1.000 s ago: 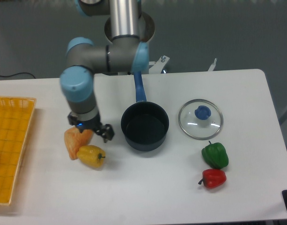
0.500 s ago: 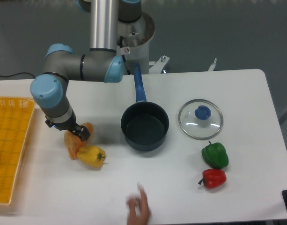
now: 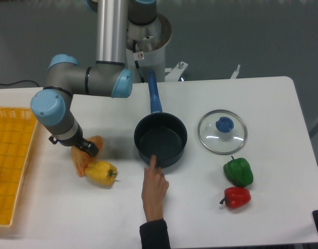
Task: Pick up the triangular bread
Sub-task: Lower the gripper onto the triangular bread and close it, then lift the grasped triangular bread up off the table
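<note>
Since half a second ago: little shift at the claw (image 3: 82,148), still low over the triangular bread (image 3: 84,156); human hand (image 3: 154,188) advanced from the near edge to the blue pot (image 3: 161,140), index finger at its near rim.

Triangular bread lying on the white counter (image 3: 273,104), left of centre, partly hidden under the claw; lower end touching or just beside the yellow pepper (image 3: 101,173). Claw state — cannot tell; fingers sit against the bread's upper part, closure not visible from this angle.

Step in hand, judged: securing the grasp before lift. Best done by closing across the wedge's narrower faces, keeping clear of the yellow pepper so only the bread comes up, then lifting straight and slowly. Risk: rounded corners slipping out; pepper nudged aside.

Further out: yellow basket (image 3: 13,155) at far left, glass lid (image 3: 222,132) right of the pot, green pepper (image 3: 238,171) and red pepper (image 3: 235,197) near the right front — all where they were earlier.
</note>
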Robot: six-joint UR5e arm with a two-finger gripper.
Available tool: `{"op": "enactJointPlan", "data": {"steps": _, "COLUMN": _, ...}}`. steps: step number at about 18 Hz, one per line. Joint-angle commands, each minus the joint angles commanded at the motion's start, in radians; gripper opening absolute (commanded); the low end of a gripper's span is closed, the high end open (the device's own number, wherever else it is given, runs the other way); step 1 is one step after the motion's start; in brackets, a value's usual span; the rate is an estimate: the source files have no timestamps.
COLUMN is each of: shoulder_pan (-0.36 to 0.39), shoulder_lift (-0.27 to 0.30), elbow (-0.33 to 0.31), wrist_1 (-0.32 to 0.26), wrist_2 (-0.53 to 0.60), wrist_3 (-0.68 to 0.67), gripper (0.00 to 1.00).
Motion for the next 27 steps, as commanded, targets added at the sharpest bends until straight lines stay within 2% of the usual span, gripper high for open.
{"op": "enactJointPlan", "data": {"steps": 8, "shoulder_pan": -0.015, "shoulder_lift": -0.034, "elbow": 0.000, "wrist_1": 0.017, "wrist_2": 0.041, "wrist_3": -0.003, "gripper": 1.00}}
{"op": "enactJointPlan", "data": {"steps": 14, "shoulder_pan": -0.015, "shoulder_lift": -0.035, "elbow": 0.000, "wrist_1": 0.020, "wrist_2": 0.040, "wrist_3": -0.002, "gripper": 0.98}}
{"op": "enactJointPlan", "data": {"steps": 15, "shoulder_pan": -0.015, "shoulder_lift": -0.037, "elbow": 0.000, "wrist_1": 0.020, "wrist_2": 0.040, "wrist_3": -0.002, "gripper": 0.93}}
{"op": "enactJointPlan", "data": {"steps": 16, "shoulder_pan": -0.015, "shoulder_lift": -0.037, "elbow": -0.002, "wrist_1": 0.018, "wrist_2": 0.040, "wrist_3": 0.000, "gripper": 0.83}}
{"op": "enactJointPlan", "data": {"steps": 17, "shoulder_pan": -0.015, "shoulder_lift": -0.038, "elbow": 0.000, "wrist_1": 0.018, "wrist_2": 0.040, "wrist_3": -0.002, "gripper": 0.65}}
{"op": "enactJointPlan", "data": {"steps": 19, "shoulder_pan": -0.014, "shoulder_lift": -0.038, "elbow": 0.000, "wrist_1": 0.017, "wrist_2": 0.038, "wrist_3": 0.002, "gripper": 0.46}}
{"op": "enactJointPlan", "data": {"steps": 21, "shoulder_pan": -0.011, "shoulder_lift": -0.034, "elbow": 0.002, "wrist_1": 0.015, "wrist_2": 0.038, "wrist_3": 0.005, "gripper": 0.37}}
{"op": "enactJointPlan", "data": {"steps": 23, "shoulder_pan": -0.011, "shoulder_lift": -0.034, "elbow": 0.000, "wrist_1": 0.015, "wrist_2": 0.040, "wrist_3": 0.002, "gripper": 0.24}}
{"op": "enactJointPlan", "data": {"steps": 27, "shoulder_pan": -0.011, "shoulder_lift": -0.031, "elbow": 0.002, "wrist_1": 0.005, "wrist_2": 0.040, "wrist_3": 0.002, "gripper": 0.15}}
